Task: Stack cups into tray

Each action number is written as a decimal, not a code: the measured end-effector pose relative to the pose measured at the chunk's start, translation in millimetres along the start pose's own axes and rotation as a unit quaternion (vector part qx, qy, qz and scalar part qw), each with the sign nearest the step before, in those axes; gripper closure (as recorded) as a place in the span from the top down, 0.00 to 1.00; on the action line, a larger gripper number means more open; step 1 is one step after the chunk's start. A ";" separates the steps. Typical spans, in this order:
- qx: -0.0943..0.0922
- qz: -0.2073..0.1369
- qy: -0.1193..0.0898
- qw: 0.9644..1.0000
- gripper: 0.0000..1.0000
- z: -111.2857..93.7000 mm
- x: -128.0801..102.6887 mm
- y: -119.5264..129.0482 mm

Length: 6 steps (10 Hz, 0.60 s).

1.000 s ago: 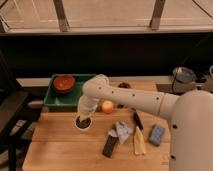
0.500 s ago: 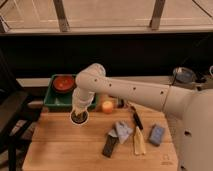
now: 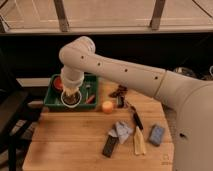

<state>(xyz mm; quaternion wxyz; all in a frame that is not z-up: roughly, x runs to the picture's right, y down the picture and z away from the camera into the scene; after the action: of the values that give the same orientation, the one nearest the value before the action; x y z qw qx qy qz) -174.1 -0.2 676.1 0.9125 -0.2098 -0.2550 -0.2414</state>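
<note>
A small white cup (image 3: 70, 100) with a dark inside sits in my gripper (image 3: 70, 94), which is shut on its rim. The cup is held over the front part of the green tray (image 3: 50, 98) at the table's back left, well above the tray's walls. It does not touch the tray floor. My white arm reaches in from the right and bends down over the tray. It hides most of the red-brown bowl (image 3: 58, 83) that lies in the tray's back left.
An orange-yellow ball (image 3: 107, 106) lies just right of the tray. A red thing (image 3: 90, 98) lies at the tray's right end. On the wooden table are a crumpled grey cloth (image 3: 121, 130), a dark flat block (image 3: 110, 146), a yellow-handled tool (image 3: 139, 142) and a blue sponge (image 3: 156, 134).
My gripper has carried the cup from the table in front of the tray up and back to the left, over the tray. The arm has swung left with it.
</note>
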 end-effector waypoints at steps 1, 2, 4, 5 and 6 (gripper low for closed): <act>0.004 -0.003 -0.001 1.000 0.00 -2.9 1.4 -6.8; 0.004 -0.004 -0.001 1.000 0.00 -2.7 1.3 -7.5; 0.004 -0.004 -0.001 1.000 0.00 -2.5 1.7 -7.6; 0.004 -0.003 -0.001 1.000 0.00 -2.6 2.2 -7.3; 0.004 -0.002 0.000 1.000 0.00 -2.5 3.2 -7.0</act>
<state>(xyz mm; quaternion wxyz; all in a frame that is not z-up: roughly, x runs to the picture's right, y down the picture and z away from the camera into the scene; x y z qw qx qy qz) -174.6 -8.0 677.8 0.9128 -0.2059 -0.2562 -0.2423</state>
